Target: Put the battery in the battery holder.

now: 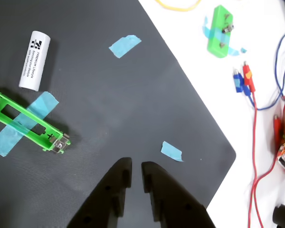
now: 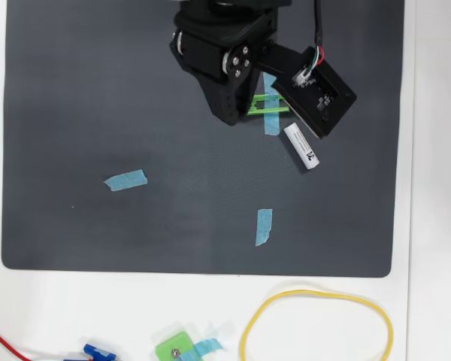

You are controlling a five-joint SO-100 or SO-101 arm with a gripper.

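Arm: seen from overhead it reaches in from the top edge and hangs above the dark mat, its black body covering part of the battery holder; the wrist camera looks down past the fingers at the mat
Fingers: nearest in the wrist view, entering from the bottom edge; the two black tips stand slightly apart with a narrow gap; nothing between them; clear of the mat's objects
Battery holder: left of the fingers in the wrist view; flat on the mat, long axis running diagonally from upper left to lower right; blue tape crosses its middle; a silver screw shows at the lower-right end; its slot is empty
Battery: beyond the holder, near it but not touching; lying on its side, long axis nearly vertical in the wrist view, tilted slightly right at the top
Farther off: a small green block on the white counter; red and blue clip leads to the right
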